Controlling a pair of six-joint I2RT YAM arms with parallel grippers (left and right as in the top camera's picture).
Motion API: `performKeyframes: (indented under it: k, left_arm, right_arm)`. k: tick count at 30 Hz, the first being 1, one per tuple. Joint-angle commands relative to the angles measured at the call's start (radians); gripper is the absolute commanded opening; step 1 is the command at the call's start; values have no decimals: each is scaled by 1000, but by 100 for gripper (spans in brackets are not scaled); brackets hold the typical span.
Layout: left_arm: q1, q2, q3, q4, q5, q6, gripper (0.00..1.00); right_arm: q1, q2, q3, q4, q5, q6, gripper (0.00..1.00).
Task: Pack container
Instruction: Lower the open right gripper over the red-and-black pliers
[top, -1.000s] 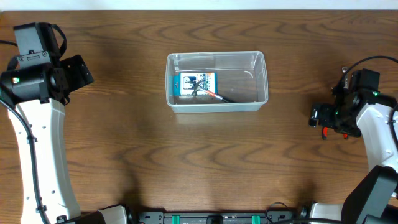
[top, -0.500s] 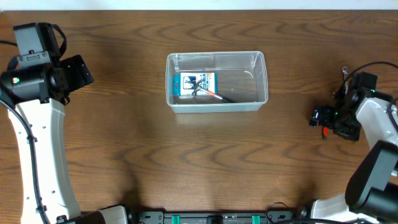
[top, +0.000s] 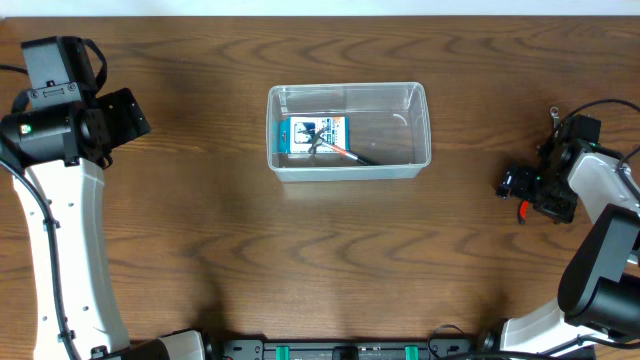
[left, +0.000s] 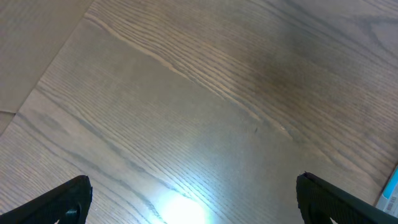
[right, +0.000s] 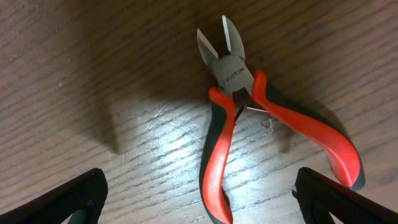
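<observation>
Dark wood table (top: 300, 260), with the clear container (top: 347, 92) mid-table toward the back. Right gripper (right: 199, 202) is spread wide over the red-handled cutters (right: 231, 68), gripping nothing. Those splayed handles could squirt sideways if it pinches only one. Left gripper (left: 193, 199) is wide too, empty.

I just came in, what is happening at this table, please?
Two robot arms are packing the container. A printed box and a slim tool already lie inside it. The right gripper hangs open over red-handled cutters lying on the table, not gripping them. The left gripper is open too, off to the side, holding nothing.
</observation>
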Motion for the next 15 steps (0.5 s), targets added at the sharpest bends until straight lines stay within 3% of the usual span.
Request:
performKeyframes:
  k: [1,15]
  left_arm:
    - [4,2,2,1,-19,16,98]
    - [4,2,2,1,-19,16,98]
  right_arm:
    - [-8,10,-1,6,11,19,100]
    - [21,10,-1,10,12,50,99]
